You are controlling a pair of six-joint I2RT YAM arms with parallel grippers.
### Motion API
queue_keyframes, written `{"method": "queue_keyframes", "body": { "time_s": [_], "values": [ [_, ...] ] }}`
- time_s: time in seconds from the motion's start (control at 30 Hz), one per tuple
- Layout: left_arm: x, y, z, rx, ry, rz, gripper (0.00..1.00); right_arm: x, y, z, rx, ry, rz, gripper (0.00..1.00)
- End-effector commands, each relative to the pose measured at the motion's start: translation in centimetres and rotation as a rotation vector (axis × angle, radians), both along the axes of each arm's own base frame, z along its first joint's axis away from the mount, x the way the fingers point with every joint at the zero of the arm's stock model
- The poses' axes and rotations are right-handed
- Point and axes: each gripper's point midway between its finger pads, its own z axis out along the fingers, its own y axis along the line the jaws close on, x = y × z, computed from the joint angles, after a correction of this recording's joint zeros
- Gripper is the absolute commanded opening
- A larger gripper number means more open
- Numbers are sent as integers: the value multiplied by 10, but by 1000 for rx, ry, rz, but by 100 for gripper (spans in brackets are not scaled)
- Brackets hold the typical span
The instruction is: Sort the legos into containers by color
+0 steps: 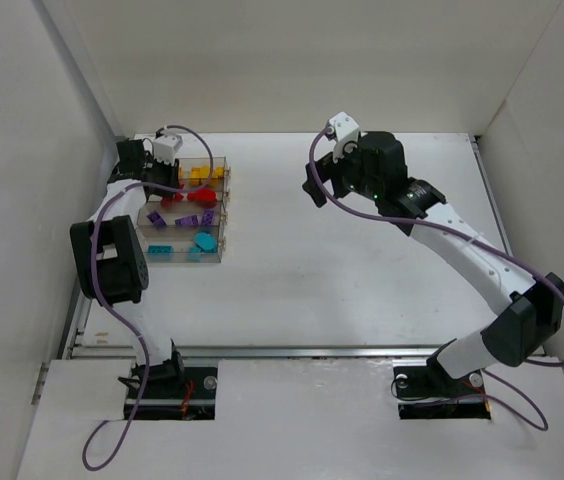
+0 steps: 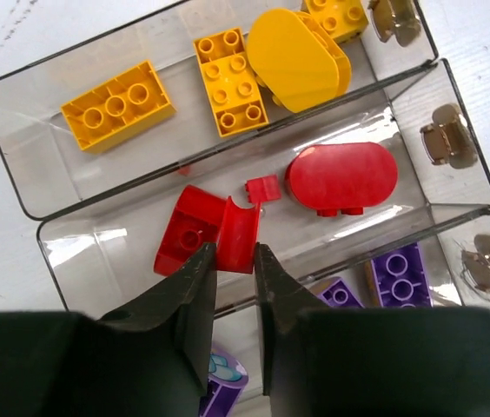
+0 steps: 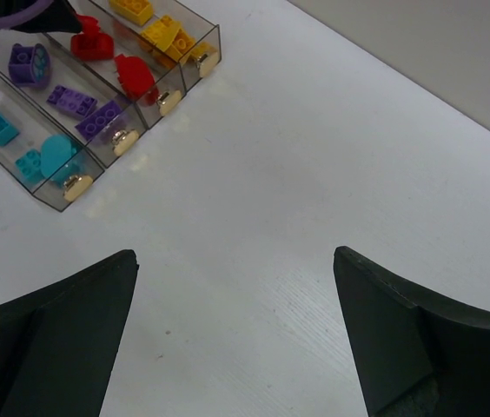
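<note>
Four joined clear plastic bins [image 2: 28, 165] sit near the left edge of the white table [image 1: 362, 280]. Cyan bricks [image 3: 54, 152] fill the nearest, then purple bricks [image 3: 71, 100], red, and yellow bricks [image 2: 115, 104] farthest. The left gripper [image 2: 235, 250], jaws narrow, pinches a red curved plastic brick [image 2: 206, 230] in the red bin. The right gripper [image 3: 235, 254] hangs wide open over the table's middle.

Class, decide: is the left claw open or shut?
Shut: in the left wrist view the left claw has its fingers nearly together, pinching the edge of a red brick over the second container.

Legos [image 1: 202, 241] in containers [image 1: 154, 218], left on table [image 1: 362, 280]
</note>
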Motion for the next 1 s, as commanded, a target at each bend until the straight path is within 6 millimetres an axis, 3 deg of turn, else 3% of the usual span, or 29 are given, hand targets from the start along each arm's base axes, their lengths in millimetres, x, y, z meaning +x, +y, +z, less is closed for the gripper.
{"method": "queue_keyframes", "body": {
  "time_s": [0.0, 0.17, 0.2, 0.37, 0.5, 0.53, 0.63, 0.67, 0.73, 0.77, 0.8, 0.87, 0.9, 0.93, 0.97],
  "values": [
    [16, 9, 17, 18, -57, 45, 19, 5, 1, 34, 55, -59, -18, 99],
    [4, 5, 5, 18, -23, 12, 40, 8, -2, 31, 40, -50, -40, 99],
    [4, 5, 12, 30, -41, 4, 41, 8, -2, 31, 39, -50, -40, 99],
    [-7, 1, 19, 39, -31, -35, 38, 11, -5, 35, 39, -61, -60, 99],
    [-9, -9, 58, -1, -108, -52, 37, 22, -23, 35, 51, -54, -188, 99],
    [-10, -10, 76, -6, -147, -43, 37, 32, -41, 35, 51, -56, -268, 99],
    [-10, 4, 101, -21, -186, 105, 38, 40, -75, 36, 101, -32, -433, 99],
    [-12, 10, 111, -16, -202, 156, 38, 49, -102, 28, 90, -19, -542, 99],
    [-16, 35, 119, 22, -213, 294, 38, 47, -135, 28, 134, -6, -658, 99],
    [-21, 46, 127, 21, -221, 353, 38, 51, -167, 28, 145, -14, -761, 99],
    [-26, 65, 132, 30, -229, 417, 38, 48, -186, 19, 143, 2, -818, 99],
    [-36, 96, 140, 50, -246, 539, 38, 39, -220, 28, 194, -19, -919, 99],
    [-49, 123, 147, 50, -254, 618, 38, 35, -252, 29, 204, -36, -1018, 99],
    [-55, 136, 152, 37, -265, 662, 38, 30, -267, 23, 206, -37, -1067, 99],
    [-63, 149, 154, 41, -265, 694, 38, 20, -282, 34, 228, -73, -1101, 99]
  ]
}}
